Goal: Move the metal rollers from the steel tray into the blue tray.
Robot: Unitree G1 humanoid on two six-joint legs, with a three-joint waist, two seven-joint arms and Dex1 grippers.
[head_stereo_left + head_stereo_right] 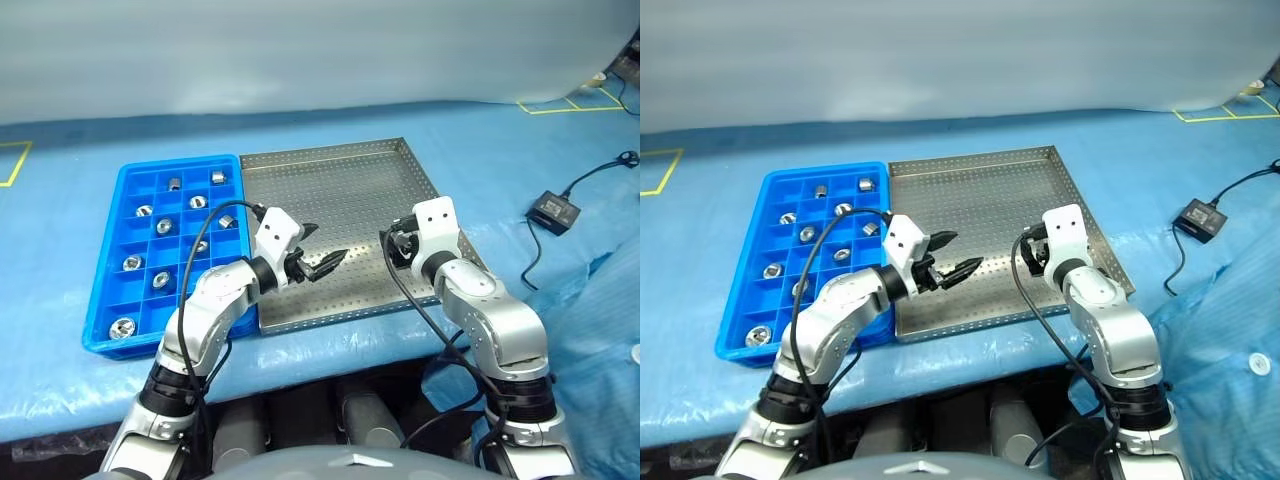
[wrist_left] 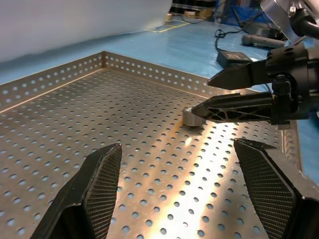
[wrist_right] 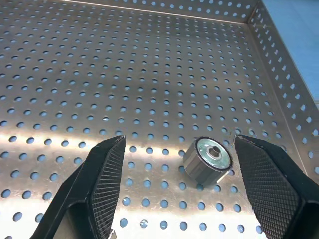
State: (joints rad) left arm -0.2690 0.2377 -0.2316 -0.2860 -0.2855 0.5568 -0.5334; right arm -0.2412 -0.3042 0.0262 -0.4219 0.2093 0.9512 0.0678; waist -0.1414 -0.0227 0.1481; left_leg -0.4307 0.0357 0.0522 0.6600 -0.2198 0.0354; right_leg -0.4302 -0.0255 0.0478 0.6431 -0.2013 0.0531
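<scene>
Only one roller (image 3: 208,161) is seen on the steel tray (image 1: 330,190), lying on the perforated floor near the tray's right rim. It sits between the spread fingers of the right gripper (image 3: 177,194), closer to one finger (image 3: 266,184) than to the other, and is touched by neither. In the left wrist view the same roller (image 2: 192,117) is found just under the tips of the right gripper's fingers (image 2: 234,107), which are held low over the floor and nearly level.

The left gripper (image 1: 318,252) is held over the tray's left half, well apart from the roller, with its fingers (image 2: 99,174) spread wide and nothing between them. The left forearm is angled across from the blue tray's side, the gripper pointing toward the right arm. The right forearm reaches forward along the tray's right edge, its wrist bent slightly downward.

The blue tray (image 1: 105,270) lies against the steel tray's left rim on the blue-covered tabletop (image 1: 480,130), and other rollers (image 1: 122,327) rest singly in several of its compartments.
</scene>
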